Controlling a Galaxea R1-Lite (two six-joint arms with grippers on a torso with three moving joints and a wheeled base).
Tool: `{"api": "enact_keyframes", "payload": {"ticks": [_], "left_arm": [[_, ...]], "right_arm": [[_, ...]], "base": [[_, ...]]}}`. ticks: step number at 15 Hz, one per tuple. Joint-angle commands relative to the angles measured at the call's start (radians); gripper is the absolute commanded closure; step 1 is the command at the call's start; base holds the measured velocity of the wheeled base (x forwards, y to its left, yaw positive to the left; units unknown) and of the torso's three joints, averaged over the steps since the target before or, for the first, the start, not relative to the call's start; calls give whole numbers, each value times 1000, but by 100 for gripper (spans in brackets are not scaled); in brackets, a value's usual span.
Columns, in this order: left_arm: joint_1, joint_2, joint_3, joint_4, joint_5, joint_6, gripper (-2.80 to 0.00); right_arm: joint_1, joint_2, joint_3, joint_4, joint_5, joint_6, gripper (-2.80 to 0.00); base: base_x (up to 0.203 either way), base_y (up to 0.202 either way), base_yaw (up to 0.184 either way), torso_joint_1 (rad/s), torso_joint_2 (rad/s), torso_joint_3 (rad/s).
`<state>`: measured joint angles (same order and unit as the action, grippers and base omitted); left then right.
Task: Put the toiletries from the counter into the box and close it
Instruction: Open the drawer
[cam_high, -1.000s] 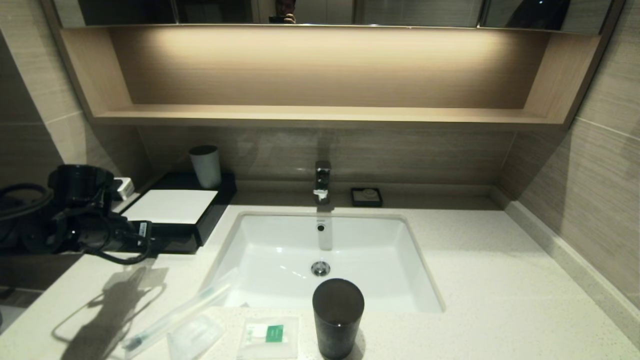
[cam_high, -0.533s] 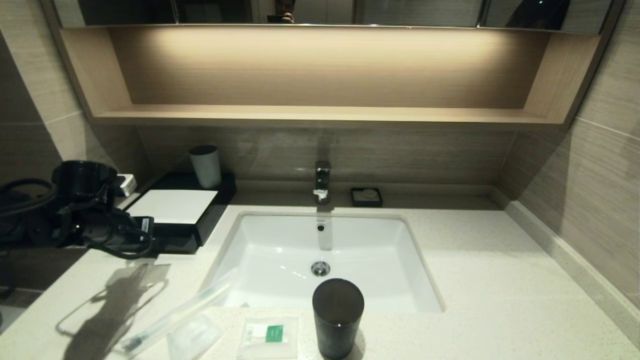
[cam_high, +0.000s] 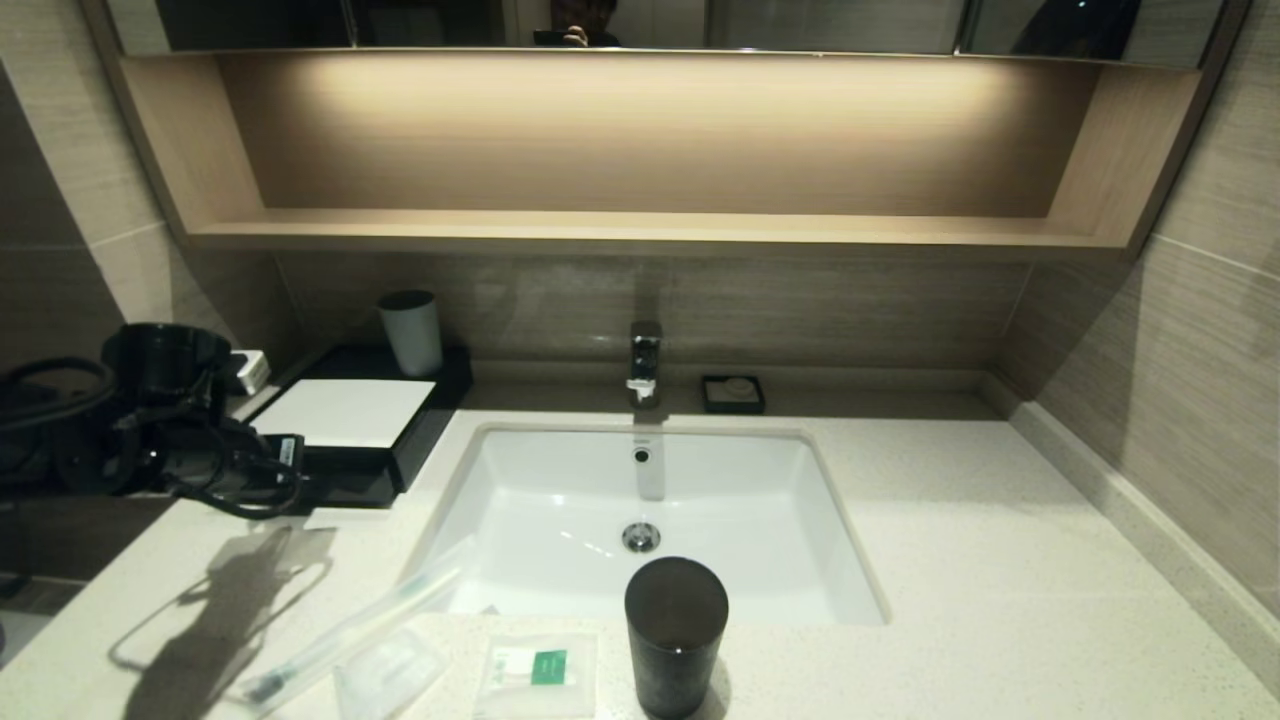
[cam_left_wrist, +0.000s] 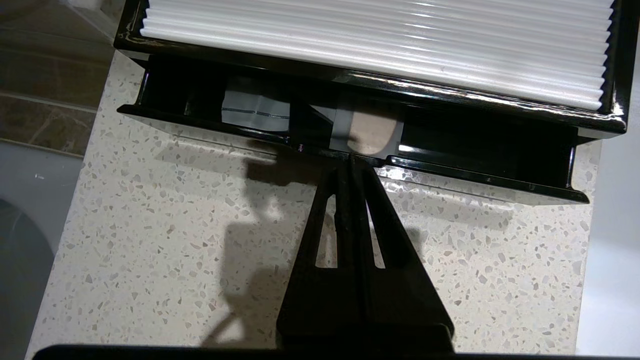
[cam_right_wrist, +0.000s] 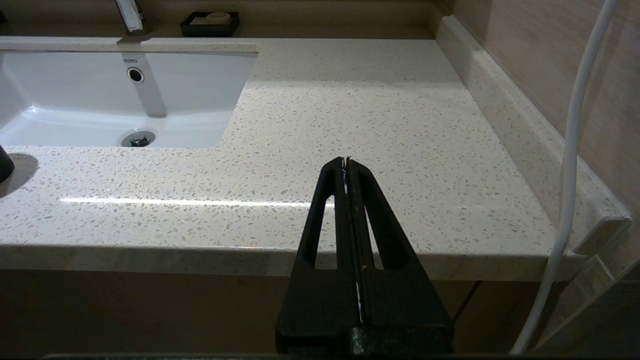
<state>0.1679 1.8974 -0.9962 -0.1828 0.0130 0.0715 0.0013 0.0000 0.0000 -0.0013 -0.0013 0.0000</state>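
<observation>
Low flat black rectangular box (cam_high: 395, 440) with white ribbed panel on top sits at back left of the worktop (cam_high: 960, 560), off-white speckled stone. Its front drawer (cam_left_wrist: 350, 150) is pulled partly out; pale packets visible inside two compartments. Left gripper (cam_left_wrist: 351, 159) has fingers pressed together, tips at the drawer's front lip, holding nothing. Toiletries lie at the near edge of the worktop, left of centre: long thin clear toothbrush sleeve (cam_high: 350, 630), small clear packet (cam_high: 390, 670), square white sachet with green label (cam_high: 537, 672); label text too small to read. Tall dark cylindrical cup (cam_high: 675, 635) just right of the sachet. White rectangular undermount sink (cam_high: 560, 490) reads "TOTO" near the overflow. White cup (cam_high: 411, 332) stands on the box's back. Small black soap dish (cam_high: 733, 393) by the chrome tap (cam_high: 645, 362). Light wooden wall shelf (cam_high: 640, 232) above, tiled walls. Right gripper (cam_right_wrist: 346, 165) closed, empty, hanging off the worktop's front edge at the right.
</observation>
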Motion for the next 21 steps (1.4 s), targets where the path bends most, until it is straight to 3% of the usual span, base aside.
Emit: {"api": "enact_keyframes", "payload": {"ticks": [1, 6, 21], "left_arm": [[2, 9, 2, -3, 1, 1, 0], [15, 28, 1, -7, -1, 30, 0], [15, 59, -1, -47, -7, 27, 0]], "right_arm": [[0, 0, 1, 0, 0, 0, 0], [0, 0, 2, 0, 0, 0, 0], [0, 0, 1, 0, 0, 0, 0]], "base": [[0, 0, 0, 0, 0, 0], [0, 0, 0, 0, 0, 0], [0, 0, 0, 0, 0, 0]]}}
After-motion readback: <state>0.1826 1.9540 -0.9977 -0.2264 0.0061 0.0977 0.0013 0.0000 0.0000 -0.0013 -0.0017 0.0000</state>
